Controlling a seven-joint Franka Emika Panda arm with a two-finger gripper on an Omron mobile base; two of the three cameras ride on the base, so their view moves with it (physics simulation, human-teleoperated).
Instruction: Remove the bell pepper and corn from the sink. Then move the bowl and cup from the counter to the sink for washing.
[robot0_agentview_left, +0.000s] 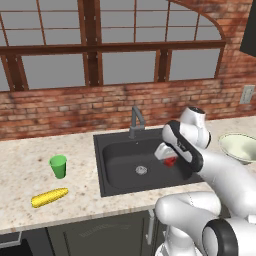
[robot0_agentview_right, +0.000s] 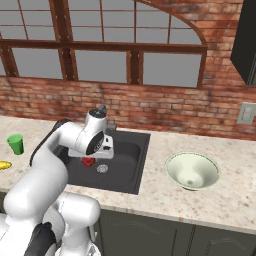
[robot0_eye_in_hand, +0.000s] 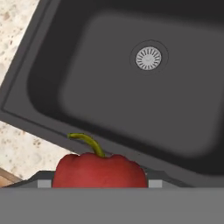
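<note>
Gripper (robot0_agentview_left: 170, 161) hangs above the sink (robot0_agentview_left: 120, 172), its jaws closed on the pepper (robot0_eye_in_hand: 99, 170), which sits between them well clear of the basin floor and toward the basin's right side in the left base view. In the hand view the pepper is glossy red with a curved yellow-green stem rising from its top, and the sink's near rim and a strip of counter (robot0_agentview_left: 30, 150) lie just beyond it. Below, the dark basin floor is bare around the round silver drain (robot0_eye_in_hand: 148, 57), with open room on all sides up to the raised rim. A grey faucet (robot0_agentview_left: 136, 121) stands at the back edge, apart from the hand. Left of the sink, the green cup (robot0_agentview_left: 58, 166) stands upright on the counter, and the yellow corn (robot0_agentview_left: 49, 197) lies near the front edge, just beside the cup. Right of the sink, the pale bowl (robot0_agentview_right: 192, 171) rests on open counter, apart from the rim.
</note>
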